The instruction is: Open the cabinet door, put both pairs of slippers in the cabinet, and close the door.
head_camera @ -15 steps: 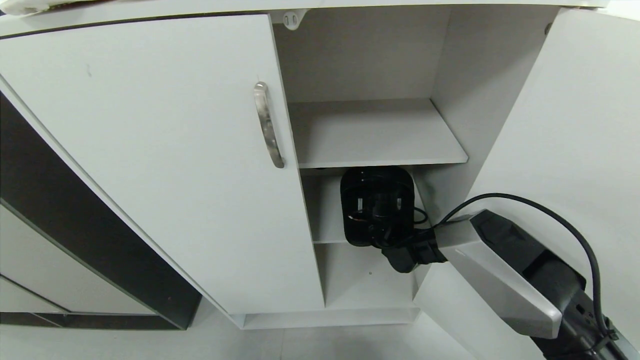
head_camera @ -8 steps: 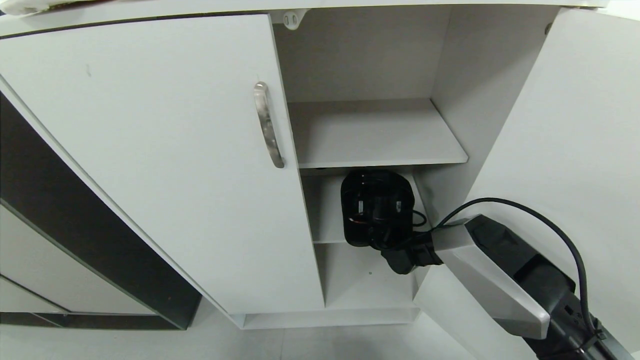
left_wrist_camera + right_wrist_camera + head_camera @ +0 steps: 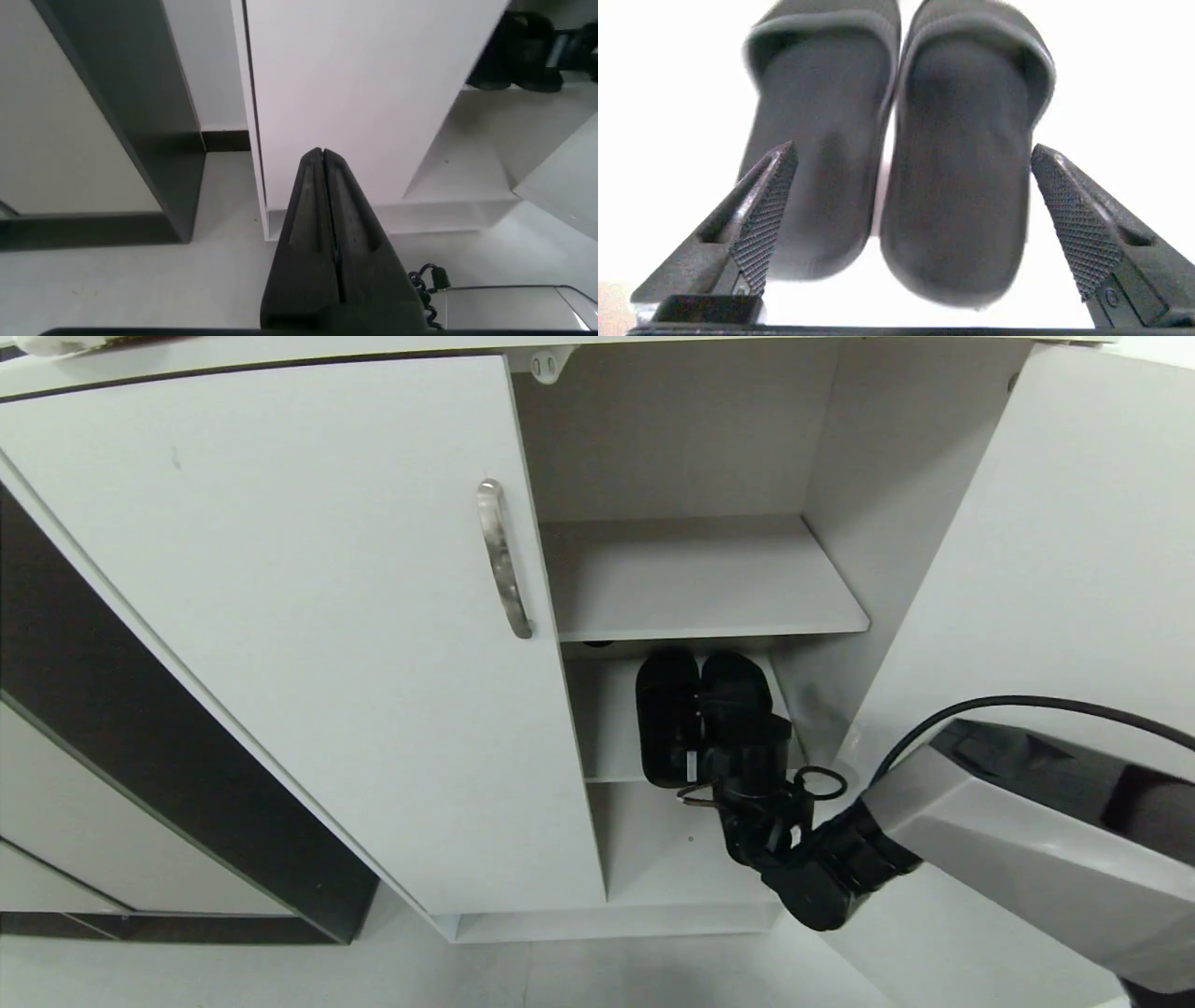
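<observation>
A pair of black slippers [image 3: 700, 705] lies side by side on the white cabinet's middle shelf [image 3: 609, 733], toes pointing inward. My right gripper [image 3: 724, 742] hovers just in front of their heels, at the shelf's front edge. In the right wrist view the slippers [image 3: 896, 159] lie between and beyond its open fingers [image 3: 766, 219], which touch nothing; the right gripper [image 3: 913, 157] holds nothing. The cabinet's right door [image 3: 1055, 541] stands open and the left door [image 3: 280, 616] is closed. My left gripper [image 3: 322, 215] is shut and empty, low above the floor in front of the left door [image 3: 364, 84].
The upper shelf [image 3: 700, 579] and the bottom compartment [image 3: 672, 859] hold nothing. A metal handle [image 3: 502, 560] sticks out from the closed left door. A dark panel [image 3: 140, 747] stands to the cabinet's left. Pale floor [image 3: 280, 975] runs along the front.
My right gripper has drawn back out of the middle shelf. The slippers stay on the shelf and now show side by side. The head view shifted slightly.
</observation>
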Robot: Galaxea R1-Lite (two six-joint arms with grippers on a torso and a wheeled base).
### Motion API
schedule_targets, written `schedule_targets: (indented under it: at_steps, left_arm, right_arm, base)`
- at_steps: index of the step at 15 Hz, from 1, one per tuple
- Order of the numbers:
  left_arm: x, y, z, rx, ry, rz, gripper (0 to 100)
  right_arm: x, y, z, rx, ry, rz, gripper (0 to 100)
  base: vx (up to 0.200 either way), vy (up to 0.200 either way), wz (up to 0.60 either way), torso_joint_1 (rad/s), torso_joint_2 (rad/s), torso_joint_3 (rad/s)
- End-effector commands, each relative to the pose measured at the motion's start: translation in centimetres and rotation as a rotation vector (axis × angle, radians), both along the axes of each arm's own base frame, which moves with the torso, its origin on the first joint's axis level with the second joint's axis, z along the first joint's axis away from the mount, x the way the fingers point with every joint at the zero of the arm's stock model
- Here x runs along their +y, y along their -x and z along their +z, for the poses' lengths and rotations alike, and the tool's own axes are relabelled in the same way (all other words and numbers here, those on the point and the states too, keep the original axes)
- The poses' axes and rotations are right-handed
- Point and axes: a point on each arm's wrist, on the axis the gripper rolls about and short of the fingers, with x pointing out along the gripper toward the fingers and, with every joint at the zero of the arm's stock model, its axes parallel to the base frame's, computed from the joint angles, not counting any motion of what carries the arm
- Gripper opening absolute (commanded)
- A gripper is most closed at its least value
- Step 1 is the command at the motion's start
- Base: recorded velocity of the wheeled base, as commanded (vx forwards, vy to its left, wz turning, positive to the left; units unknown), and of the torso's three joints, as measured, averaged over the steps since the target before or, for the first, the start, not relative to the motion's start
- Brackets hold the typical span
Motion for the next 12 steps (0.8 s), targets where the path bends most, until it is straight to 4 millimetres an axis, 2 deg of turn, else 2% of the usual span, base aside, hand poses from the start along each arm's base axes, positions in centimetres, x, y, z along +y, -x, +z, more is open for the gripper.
schedule_targets:
  at_steps: [1, 3, 4, 8, 12]
  left_arm:
    - [0.0, 0.0, 0.0, 0.001, 0.001, 0.000, 0]
    - [0.0, 0.0, 0.0, 0.001, 0.001, 0.000, 0]
    - [0.0, 0.0, 0.0, 0.001, 0.001, 0.000, 0]
    - [0.0, 0.0, 0.0, 0.001, 0.001, 0.000, 0]
    - [0.0, 0.0, 0.0, 0.001, -0.001, 0.000, 0]
  right_arm:
    - [-2.2, 7.1, 4.0, -0.035, -0.038, 0.152, 100]
    - [-2.9, 10.0, 4.4, -0.038, -0.053, 0.241, 100]
    - [-3.0, 10.5, 4.7, -0.052, -0.062, 0.272, 100]
    - [-3.3, 11.1, 6.2, -0.084, -0.088, 0.280, 100]
    - [-3.5, 11.4, 6.0, -0.076, -0.085, 0.284, 100]
  base:
    - [-0.200, 0.000, 0.00, 0.002, 0.00, 0.002]
    - [-0.200, 0.000, 0.00, 0.002, 0.00, 0.005]
    - [-0.200, 0.000, 0.00, 0.002, 0.00, 0.002]
    - [0.000, 0.000, 0.00, 0.000, 0.00, 0.000]
    - [0.000, 0.000, 0.00, 0.000, 0.00, 0.000]
